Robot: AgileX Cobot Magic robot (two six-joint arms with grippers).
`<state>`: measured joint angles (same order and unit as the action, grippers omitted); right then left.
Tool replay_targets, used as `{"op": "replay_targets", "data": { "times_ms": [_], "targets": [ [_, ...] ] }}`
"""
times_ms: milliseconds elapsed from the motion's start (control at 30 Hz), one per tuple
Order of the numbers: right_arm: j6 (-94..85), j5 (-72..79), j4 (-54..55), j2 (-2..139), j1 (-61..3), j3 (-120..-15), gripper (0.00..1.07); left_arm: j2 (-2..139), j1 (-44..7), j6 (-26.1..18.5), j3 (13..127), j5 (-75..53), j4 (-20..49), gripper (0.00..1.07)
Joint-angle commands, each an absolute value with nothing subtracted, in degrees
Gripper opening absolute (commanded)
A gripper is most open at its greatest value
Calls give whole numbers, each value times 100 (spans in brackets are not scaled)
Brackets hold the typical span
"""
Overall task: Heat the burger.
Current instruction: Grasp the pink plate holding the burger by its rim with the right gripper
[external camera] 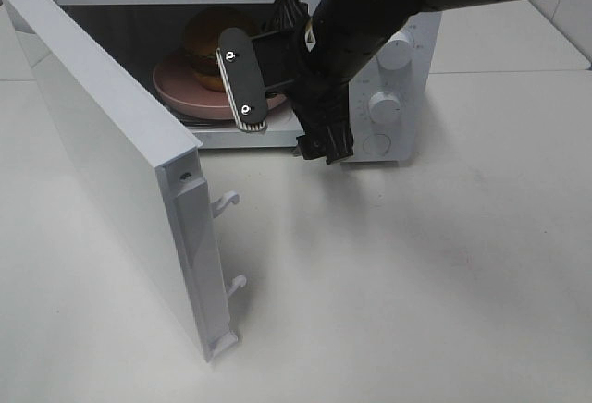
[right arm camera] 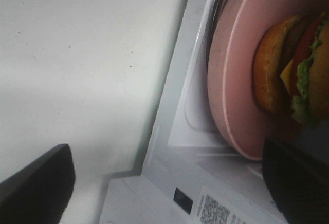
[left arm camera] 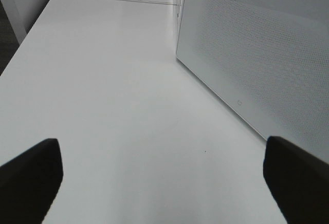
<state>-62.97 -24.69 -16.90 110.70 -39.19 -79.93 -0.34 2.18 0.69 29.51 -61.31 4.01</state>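
Where plate curves, glossy burger (right arm camera: 288, 75)

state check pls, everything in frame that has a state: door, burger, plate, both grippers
microwave door: swung wide open.
burger: inside the microwave, sitting on the plate, upright.
pink plate: inside the microwave cavity, flat, burger on it.
right gripper: open, empty, just in front of the cavity.
left gripper: open, empty, over bare table beside the open door.
two knobs: setting unreadable.
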Motion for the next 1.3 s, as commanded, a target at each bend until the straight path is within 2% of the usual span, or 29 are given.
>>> {"op": "replay_targets", "data": {
  "times_ms": [33,533,1300],
  "targets": [
    [-6211,-2309,-1748,11224,-3976,-8119,95,-120,229,63,2951,-6119,441,98],
    [-6182,-2280,-1547,12387,-3845,-9270,94,-120,229,63,2951,-6119,441,98],
    [-6182,-2280,-1272,13338,-3770,-10285,91,-120,229,63,2951,-6119,424,98]
  ]
}}
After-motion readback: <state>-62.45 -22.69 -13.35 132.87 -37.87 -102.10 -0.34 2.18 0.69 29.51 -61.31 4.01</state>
